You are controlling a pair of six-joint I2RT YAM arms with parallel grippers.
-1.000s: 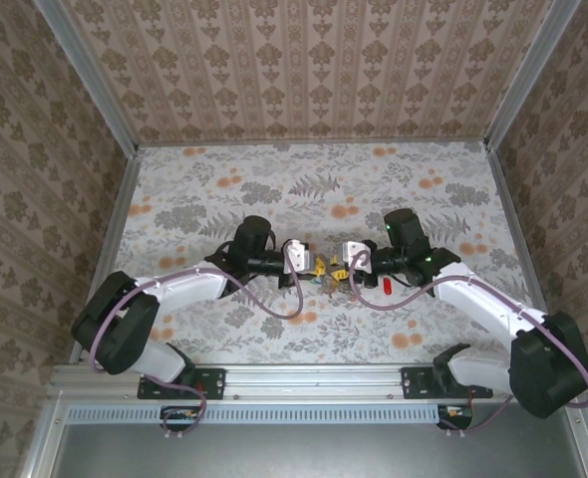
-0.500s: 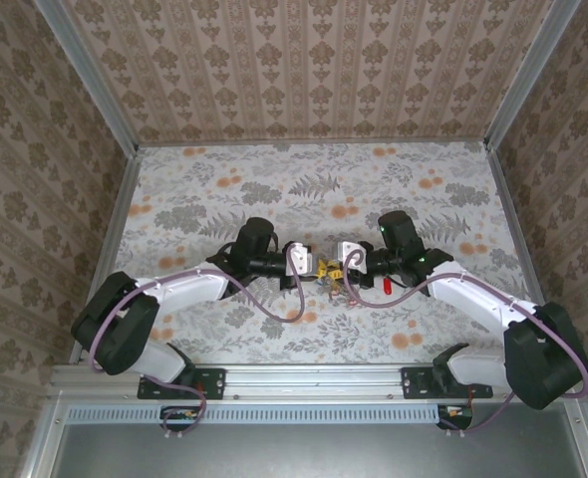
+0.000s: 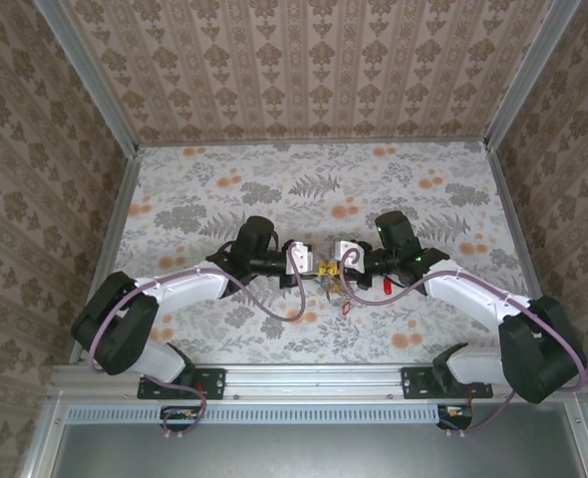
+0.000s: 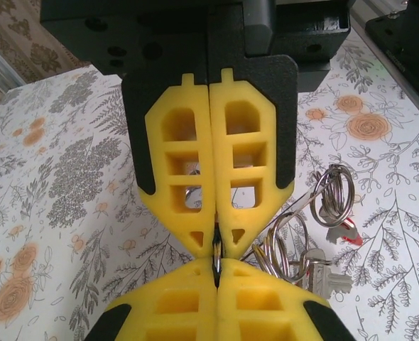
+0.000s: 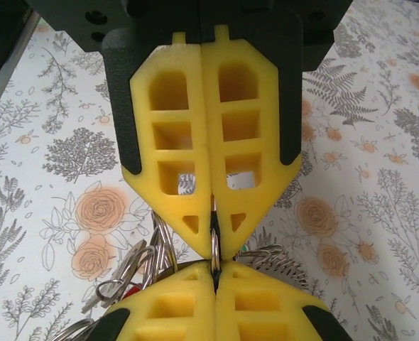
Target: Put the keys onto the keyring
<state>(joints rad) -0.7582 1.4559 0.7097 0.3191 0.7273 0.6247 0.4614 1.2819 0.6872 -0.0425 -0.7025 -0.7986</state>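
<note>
- The left end effector (image 4: pixel 215 244) has its two yellow fingers pressed together. The tips are clamped on the keyring (image 4: pixel 215 257), which shows here only as a thin metal edge between them.
- The right end effector (image 5: pixel 213 249) also has its fingers pressed together, and its tips pinch the same keyring from the opposite side.
- In the top view the two end effectors meet tip to tip over the middle of the counter (image 3: pixel 274 189). The left arm reaches in from the left and the right arm from the right. The keyring is between them, but it is too small there to see clearly.
- In the left wrist view a bunch of small wire rings (image 4: pixel 289 240) hangs just beside the fingertips, on their near side.
- A red-headed key (image 4: pixel 343 235) hangs on a double ring at the outer end of this bunch. A silver key (image 4: pixel 324 275) hangs close to it.
- In the right wrist view a coiled wire piece (image 5: pixel 282 264) hangs just beside the meeting tips.
- In the top view a second red key (image 3: pixel 387 285) lies on the counter near the right arm, to the right of the meeting point and apart from the keyring.
- I cannot tell whether any key is already threaded on the clamped keyring.
</note>
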